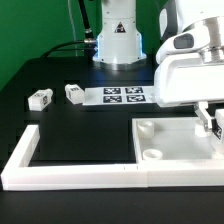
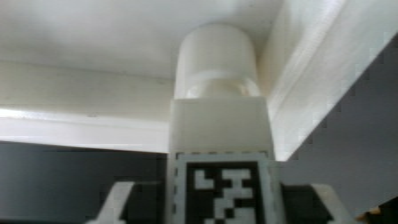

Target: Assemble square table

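Observation:
The white square tabletop (image 1: 170, 140) lies at the exterior view's right, against the border wall, with a round socket (image 1: 153, 155) showing near its front corner. My gripper (image 1: 212, 128) hangs over the slab's right side, shut on a white table leg (image 1: 207, 119). In the wrist view that leg (image 2: 221, 110) stands between my fingers (image 2: 125, 200), tag facing the camera. Its rounded end sits against the tabletop (image 2: 89, 60), in the corner by the raised rim (image 2: 329, 70). Two more legs (image 1: 40, 98) (image 1: 75, 92) lie loose on the black table at the left.
The long white L-shaped border wall (image 1: 60, 172) runs along the front and up the left. The marker board (image 1: 125, 95) lies flat mid-table, behind the tabletop. The arm's white base (image 1: 118, 40) stands at the back, cables beside it.

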### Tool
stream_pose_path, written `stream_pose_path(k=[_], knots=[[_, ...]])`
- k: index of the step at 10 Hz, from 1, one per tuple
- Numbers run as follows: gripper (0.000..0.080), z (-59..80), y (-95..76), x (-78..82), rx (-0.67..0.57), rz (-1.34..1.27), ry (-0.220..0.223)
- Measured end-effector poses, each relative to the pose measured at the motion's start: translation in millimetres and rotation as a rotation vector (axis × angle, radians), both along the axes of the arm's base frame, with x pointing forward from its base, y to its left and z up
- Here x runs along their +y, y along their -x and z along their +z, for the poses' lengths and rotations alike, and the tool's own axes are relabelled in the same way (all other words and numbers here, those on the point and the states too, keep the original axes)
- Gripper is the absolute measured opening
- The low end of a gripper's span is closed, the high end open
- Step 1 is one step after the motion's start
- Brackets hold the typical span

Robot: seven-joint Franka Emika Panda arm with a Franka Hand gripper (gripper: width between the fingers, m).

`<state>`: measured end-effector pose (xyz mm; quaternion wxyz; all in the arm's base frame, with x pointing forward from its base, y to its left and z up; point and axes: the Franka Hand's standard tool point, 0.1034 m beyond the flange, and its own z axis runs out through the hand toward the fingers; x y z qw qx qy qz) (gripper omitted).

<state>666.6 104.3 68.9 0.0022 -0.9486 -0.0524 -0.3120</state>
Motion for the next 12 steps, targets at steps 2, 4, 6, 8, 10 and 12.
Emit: stream_pose_path(k=[2,4,6,8,10,12], knots=[[0.0288,-0.1,0.5,-0.3,-0.029,-0.029,-0.011],[0.0288,-0.5,0.4,-0.6,-0.025,-0.032,-0.012],[0.0587,-0.6,0.5,-0.7,-0.025,-0.032,-0.012],[0.0636,-0.7,0.5,-0.7,-0.025,-0.032,-0.012],[0.0646,-0.7,0.5,-0.8,-0.025,-0.032,-0.012],[0.0649,-0.7,0.5,-0.8,-0.025,-0.032,-0.011]])
